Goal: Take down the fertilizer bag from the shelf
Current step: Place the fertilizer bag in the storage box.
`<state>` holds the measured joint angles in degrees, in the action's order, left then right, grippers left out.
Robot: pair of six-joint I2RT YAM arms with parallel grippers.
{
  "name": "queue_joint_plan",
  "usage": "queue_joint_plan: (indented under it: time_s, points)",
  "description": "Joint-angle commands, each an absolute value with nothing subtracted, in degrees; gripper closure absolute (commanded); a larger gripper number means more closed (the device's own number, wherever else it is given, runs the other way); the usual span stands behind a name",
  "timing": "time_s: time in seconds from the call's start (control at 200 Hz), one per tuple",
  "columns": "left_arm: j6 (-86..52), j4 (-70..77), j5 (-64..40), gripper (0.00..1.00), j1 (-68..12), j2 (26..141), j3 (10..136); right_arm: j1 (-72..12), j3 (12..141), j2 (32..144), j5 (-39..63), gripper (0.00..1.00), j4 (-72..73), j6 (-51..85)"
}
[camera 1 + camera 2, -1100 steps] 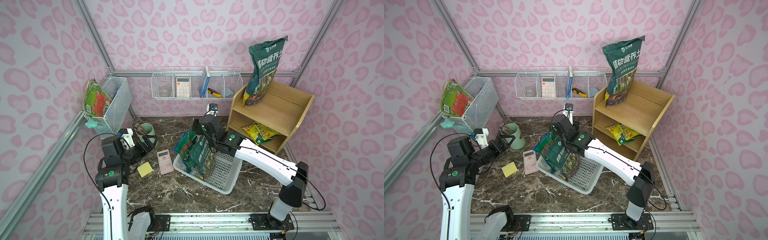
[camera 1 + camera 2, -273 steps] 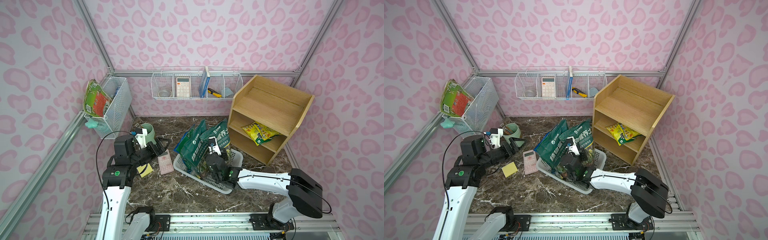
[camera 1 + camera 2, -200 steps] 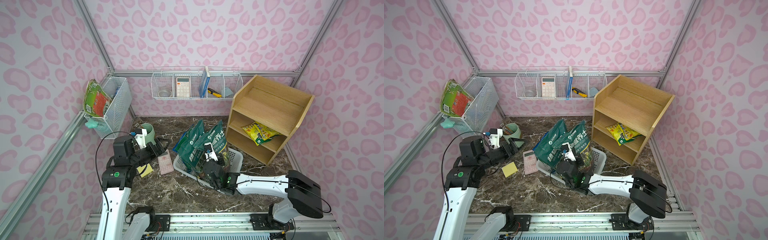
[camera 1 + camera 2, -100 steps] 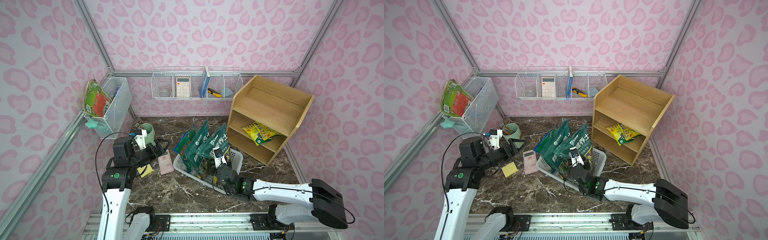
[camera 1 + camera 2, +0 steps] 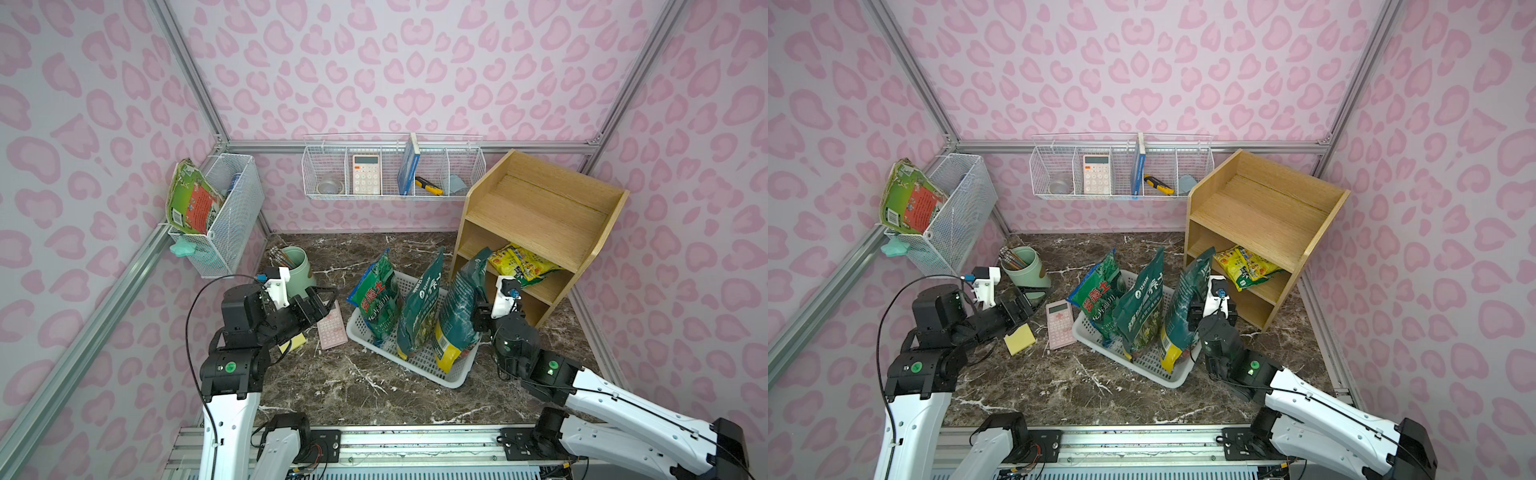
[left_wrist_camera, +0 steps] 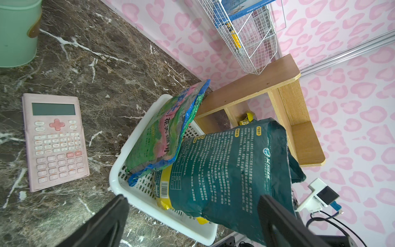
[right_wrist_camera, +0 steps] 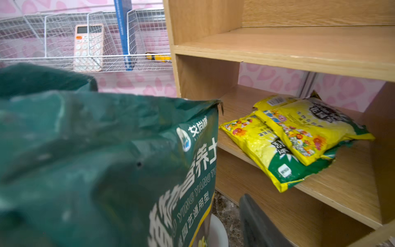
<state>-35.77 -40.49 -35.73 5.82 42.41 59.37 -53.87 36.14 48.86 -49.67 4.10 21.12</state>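
Right end effector (image 5: 478,316) just beside fertilizer bag (image 5: 455,320).

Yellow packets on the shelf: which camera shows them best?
Right wrist view: the yellow packets lie close, print visible. Both top views show them small; the left wrist shows a mere sliver.

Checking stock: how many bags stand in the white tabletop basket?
3, side by side: bright-green bag farthest from the shelf, dark-green middle bag, dark-green shelf-side bag. Smaller ones could hide behind.
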Motion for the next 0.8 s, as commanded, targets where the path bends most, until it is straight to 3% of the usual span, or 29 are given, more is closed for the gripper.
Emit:
queue_joint_plan:
  time_s: [0.0, 0.135, 0.195, 0.23, 0.305, 0.355, 0.445, 0.625, 0.795]
  points:
    - [-34.2, -40.8, -34.0, 0.01, 6.1, 41.8, 59.7, -52.8, 34.7, 48.1, -43.9, 0.40, 5.4, 21.7]
    - [-34.1, -41.0, -33.3, 0.01, 6.1, 41.3, 59.6, -52.8, 34.7, 49.4, -39.9, 0.38, 7.0, 20.8]
    - [-34.1, -41.0, -33.4, 0.01, 6.1, 41.4, 59.7, -52.8, 34.6, 49.7, -38.2, 0.42, 7.5, 20.4]
    - [-34.2, -41.0, -33.4, 0.01, 6.1, 41.4, 59.7, -52.8, 34.5, 49.9, -36.4, 0.51, 8.3, 20.0]
    - [-34.3, -41.0, -33.4, 0.01, 6.2, 41.6, 59.8, -52.9, 34.0, 50.1, -32.3, 0.83, 10.7, 17.7]
    - [-34.4, -40.9, -33.4, 0.01, 6.1, 41.7, 59.9, -53.2, 33.6, 50.3, -32.0, 1.00, 12.5, 17.0]
    - [-34.8, -40.5, -33.8, 0.01, 6.1, 41.9, 60.0, -55.7, 32.2, 52.0, -35.4, 1.00, 17.6, 13.3]
    - [-35.4, -39.8, -35.1, 0.01, 6.1, 42.2, 59.5, -67.6, 32.4, 64.2, -52.6, 1.00, 37.5, -5.2]
    - [-35.5, -39.7, -35.2, 0.01, 6.1, 42.1, 59.1, -70.6, 35.9, 76.2, -58.6, 1.00, 37.3, -0.1]
